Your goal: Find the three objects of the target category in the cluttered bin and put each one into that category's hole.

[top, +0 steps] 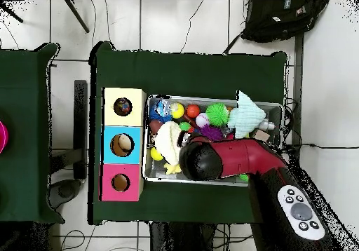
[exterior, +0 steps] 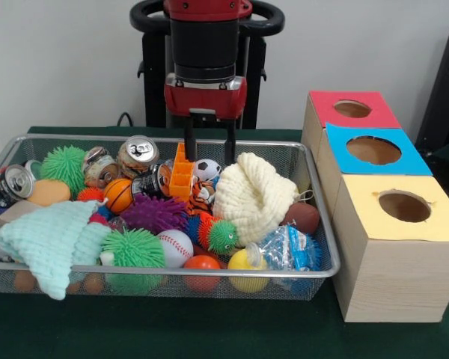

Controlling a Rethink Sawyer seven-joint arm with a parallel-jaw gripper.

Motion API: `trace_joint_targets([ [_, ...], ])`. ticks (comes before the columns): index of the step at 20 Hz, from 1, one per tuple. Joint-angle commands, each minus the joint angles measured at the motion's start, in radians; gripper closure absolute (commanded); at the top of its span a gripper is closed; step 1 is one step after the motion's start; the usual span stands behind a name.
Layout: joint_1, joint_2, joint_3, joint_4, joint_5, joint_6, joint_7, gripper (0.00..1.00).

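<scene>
A dark green cloth (exterior: pixel 209 329) covers the table, and behind it stands a plain pale wall (exterior: pixel 60 60); from above, the floor (top: pixel 175 24) is pale tile with cables trailing across it, and a black backpack (top: pixel 280 17) lies beyond the table's far side. The wire mesh bin (exterior: pixel 323 247) sits on the cloth, heaped with spiky rubber balls, drink cans, a baseball (exterior: pixel 175 247), a mini basketball (exterior: pixel 118 195), a cream knitted hat (exterior: pixel 256 196) and a mint knitted hat (exterior: pixel 52 239). The gripper (exterior: pixel 209 149) hangs over the back of the bin with its two dark fingers spread and nothing between them, tips just above an orange plastic piece (exterior: pixel 181 176) and a small soccer ball (exterior: pixel 206 170). Just beside the bin stand three pale wooden boxes in a row: the yellow-surround hole (exterior: pixel 404 206) nearest the front camera, then a blue-surround hole (exterior: pixel 373 150), then a red-surround hole (exterior: pixel 352 109). In the overhead view something dark lies inside the yellow one, and a pale object inside the blue
</scene>
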Motion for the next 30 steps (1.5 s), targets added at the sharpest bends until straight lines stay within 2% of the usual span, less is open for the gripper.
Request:
trace_joint_targets([
  [1, 0.040, 0.041, -0.071, 0.032, 0.053, -0.079, 0.187, 0.00],
  [10, 0.105, 0.094, -0.129, 0.011, 0.096, -0.158, 0.204, 0.00],
  [17, 0.138, 0.118, -0.162, -0.011, 0.143, -0.188, 0.187, 0.00],
  [23, 0.190, 0.171, -0.208, -0.053, 0.172, -0.226, 0.193, 0.00],
  [30, 0.233, 0.210, -0.257, -0.066, 0.194, -0.264, 0.184, 0.00],
])
